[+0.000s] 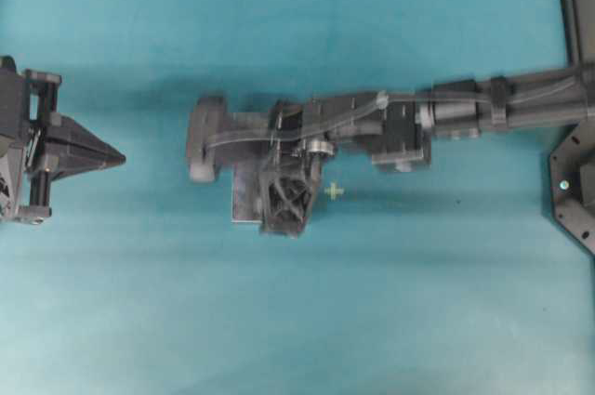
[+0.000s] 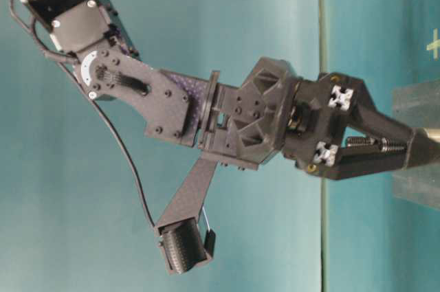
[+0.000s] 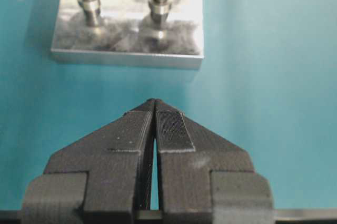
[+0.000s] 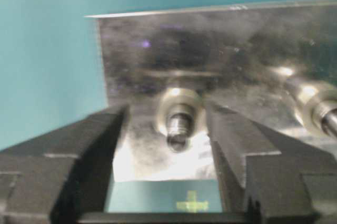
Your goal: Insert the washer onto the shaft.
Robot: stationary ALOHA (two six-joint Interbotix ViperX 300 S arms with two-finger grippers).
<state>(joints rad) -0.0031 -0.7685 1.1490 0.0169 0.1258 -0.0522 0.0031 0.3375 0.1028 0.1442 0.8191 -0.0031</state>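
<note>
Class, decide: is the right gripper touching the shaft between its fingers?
Apart. The right wrist view shows the right gripper open, with bright plate visible on both sides between the shaft and each finger.

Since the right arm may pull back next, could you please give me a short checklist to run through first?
1. Right pincer open: ok; its fingers stand apart on either side of the shaft.
2. Fingers clear of the shaft: ok, a gap shows on both sides.
3. Washer seated on the shaft: cannot tell; a ring sits round it, but the picture is blurred.
4. Left pincer shut and short of the plate: ok.
5. Second shaft upright: ok.
</note>
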